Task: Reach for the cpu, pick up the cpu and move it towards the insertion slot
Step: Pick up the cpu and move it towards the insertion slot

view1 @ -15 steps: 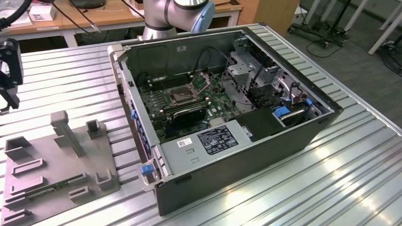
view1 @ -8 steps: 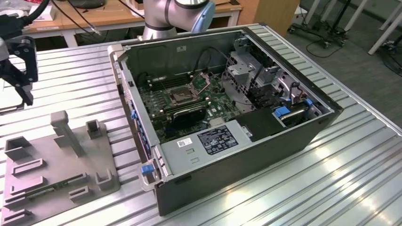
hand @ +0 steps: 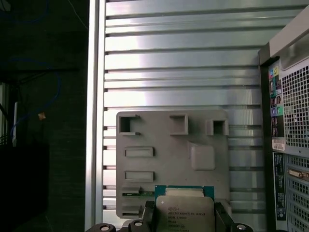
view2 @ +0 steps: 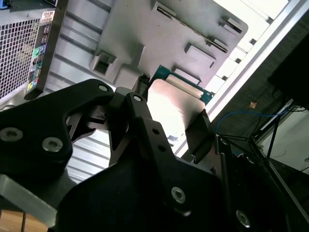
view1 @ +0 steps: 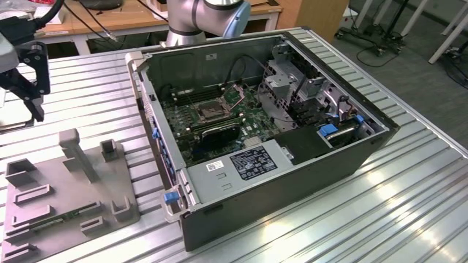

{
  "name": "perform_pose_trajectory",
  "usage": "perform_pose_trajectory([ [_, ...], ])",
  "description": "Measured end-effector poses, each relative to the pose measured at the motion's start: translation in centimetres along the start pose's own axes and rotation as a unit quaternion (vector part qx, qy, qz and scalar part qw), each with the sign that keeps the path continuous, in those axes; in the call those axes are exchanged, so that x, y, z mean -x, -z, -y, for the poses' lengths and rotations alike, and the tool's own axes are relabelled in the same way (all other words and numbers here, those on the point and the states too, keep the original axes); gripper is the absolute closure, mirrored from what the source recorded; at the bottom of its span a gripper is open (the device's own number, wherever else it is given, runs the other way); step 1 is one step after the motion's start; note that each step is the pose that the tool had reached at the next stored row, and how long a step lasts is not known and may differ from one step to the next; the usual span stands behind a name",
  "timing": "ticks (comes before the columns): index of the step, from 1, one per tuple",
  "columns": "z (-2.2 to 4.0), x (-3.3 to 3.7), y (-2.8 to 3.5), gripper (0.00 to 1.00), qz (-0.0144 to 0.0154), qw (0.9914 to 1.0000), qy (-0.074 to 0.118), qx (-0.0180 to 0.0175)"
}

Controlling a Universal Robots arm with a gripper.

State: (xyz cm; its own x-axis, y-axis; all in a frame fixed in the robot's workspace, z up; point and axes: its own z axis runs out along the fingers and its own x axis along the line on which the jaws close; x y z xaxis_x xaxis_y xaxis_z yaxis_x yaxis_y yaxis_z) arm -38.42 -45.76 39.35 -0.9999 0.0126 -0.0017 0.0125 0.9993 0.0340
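Gripping the flat silvery square cpu (hand: 184, 213), black fingers (view2: 200, 137).

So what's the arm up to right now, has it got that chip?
Gripper shut on the cpu, lifted above the grey fixture tray. Insertion slot in the open computer case unfilled. Nothing in the way.

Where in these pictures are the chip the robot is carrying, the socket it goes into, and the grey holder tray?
cpu (hand: 185, 212), first wrist view: its silvery metal top.
insertion slot (view1: 210, 112), exterior view: its dark centre.
grey holder tray (view1: 66, 205), exterior view: a bare flat part.
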Motion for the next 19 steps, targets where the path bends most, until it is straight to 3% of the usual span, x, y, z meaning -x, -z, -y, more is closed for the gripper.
perform_pose_trajectory([
  [19, -0.01, 1.03, -0.01, 0.45, 0.0, 1.0, 0.0, 0.0],
])
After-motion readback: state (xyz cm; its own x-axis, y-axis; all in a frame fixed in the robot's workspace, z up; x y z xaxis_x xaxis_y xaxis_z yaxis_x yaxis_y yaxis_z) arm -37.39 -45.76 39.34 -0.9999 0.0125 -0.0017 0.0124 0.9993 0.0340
